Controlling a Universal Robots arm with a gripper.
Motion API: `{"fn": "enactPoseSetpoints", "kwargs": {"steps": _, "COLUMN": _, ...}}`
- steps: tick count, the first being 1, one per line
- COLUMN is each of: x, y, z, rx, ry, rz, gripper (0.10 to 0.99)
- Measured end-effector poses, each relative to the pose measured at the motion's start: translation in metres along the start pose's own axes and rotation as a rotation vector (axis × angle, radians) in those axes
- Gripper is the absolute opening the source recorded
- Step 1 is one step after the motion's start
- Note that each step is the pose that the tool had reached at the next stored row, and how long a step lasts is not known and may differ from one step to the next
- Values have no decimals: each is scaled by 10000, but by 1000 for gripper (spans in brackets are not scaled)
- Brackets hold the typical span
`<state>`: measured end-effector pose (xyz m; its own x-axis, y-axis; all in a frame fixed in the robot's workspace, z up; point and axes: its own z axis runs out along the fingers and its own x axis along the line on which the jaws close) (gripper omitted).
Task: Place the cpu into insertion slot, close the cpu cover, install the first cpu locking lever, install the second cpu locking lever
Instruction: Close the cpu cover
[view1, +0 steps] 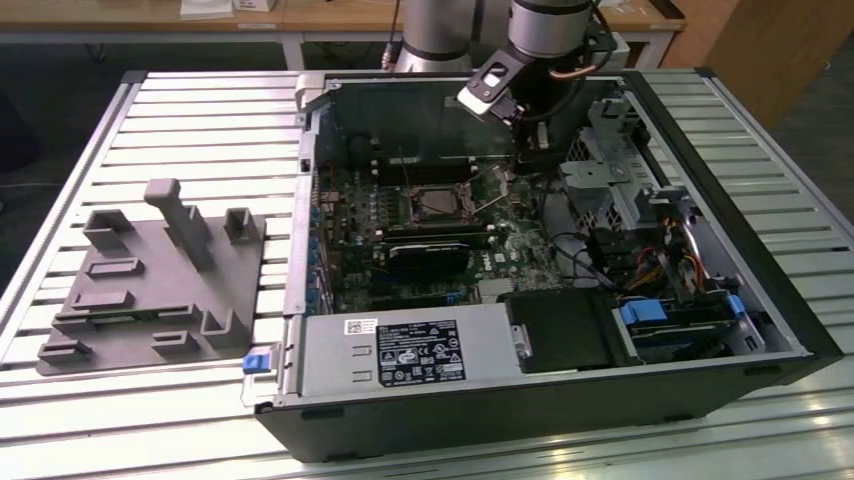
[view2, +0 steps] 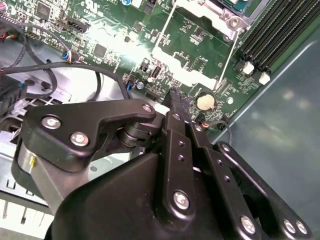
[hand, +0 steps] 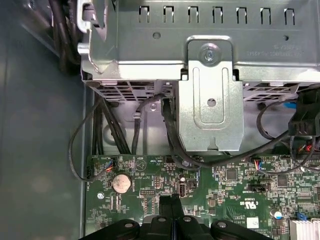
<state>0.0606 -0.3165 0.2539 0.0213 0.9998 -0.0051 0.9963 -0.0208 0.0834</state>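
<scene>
— Cpu (view1: 434, 204) first: where does it lie?
— As far as I can judge, it is in the insertion slot (view2: 217, 11) already. The exterior view shows a dull grey square inside the silvery rim, but I would not swear to it.
— And the tool (view2: 177, 97)?
— Its two black fingers are pressed together, with nothing that I can see between them. It hangs low over the green board (hand: 230, 200), inside the computer case (view1: 534, 420) on the slatted desk (view1: 200, 130). Its tips are just beside the coin cell (view2: 205, 100).
— Which way is the slot from there?
— Toward the exterior view's left, near but apart. Between the two stands what I take for the cpu cover (view2: 186, 65), a silvery frame with the board showing through its window. It looks swung open, away from the slot and toward the tool, though the tilt is hard to tell.
— Any lever to speak of?
— A thin bright rod (view2: 227, 57) runs along the frame's side, its long axis pointing roughly from the slot to the tool's tips. So the tool sits at the free end of frame and rod, not over the slot itself.
— Only one arm, so no question of which is nearer.
— Quite.
</scene>
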Motion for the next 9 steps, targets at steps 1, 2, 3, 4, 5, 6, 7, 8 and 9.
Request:
{"fn": "enactPoseSetpoints", "kwargs": {"steps": 1, "x": 0, "y": -1, "z": 12, "rx": 4, "ry": -4, "rz": 0, "gripper": 106}}
{"fn": "enactPoseSetpoints", "kwargs": {"steps": 2, "x": 0, "y": -1, "z": 24, "rx": 8, "ry": -8, "rz": -1, "gripper": 106}}
{"fn": "enactPoseSetpoints", "kwargs": {"steps": 3, "x": 0, "y": 0, "z": 38, "rx": 14, "ry": -13, "rz": -2, "gripper": 106}}
{"fn": "enactPoseSetpoints", "kwargs": {"steps": 4, "x": 1, "y": 1, "z": 50, "rx": 21, "ry": -18, "rz": -3, "gripper": 106}}
{"fn": "enactPoseSetpoints", "kwargs": {"steps": 5, "x": 1, "y": 4, "z": 59, "rx": 30, "ry": -27, "rz": -2, "gripper": 106}}
{"fn": "enactPoseSetpoints", "kwargs": {"steps": 6, "x": 1, "y": 11, "z": 68, "rx": 42, "ry": -33, "rz": -3, "gripper": 106}}
{"fn": "enactPoseSetpoints", "kwargs": {"steps": 7, "x": 1, "y": 18, "z": 77, "rx": 56, "ry": -41, "rz": -4, "gripper": 106}}
{"fn": "enactPoseSetpoints", "kwargs": {"steps": 8, "x": 1, "y": 24, "z": 86, "rx": 71, "ry": -48, "rz": -5, "gripper": 106}}
{"fn": "enactPoseSetpoints", "kwargs": {"steps": 9, "x": 1, "y": 29, "z": 96, "rx": 86, "ry": -53, "rz": -5, "gripper": 106}}
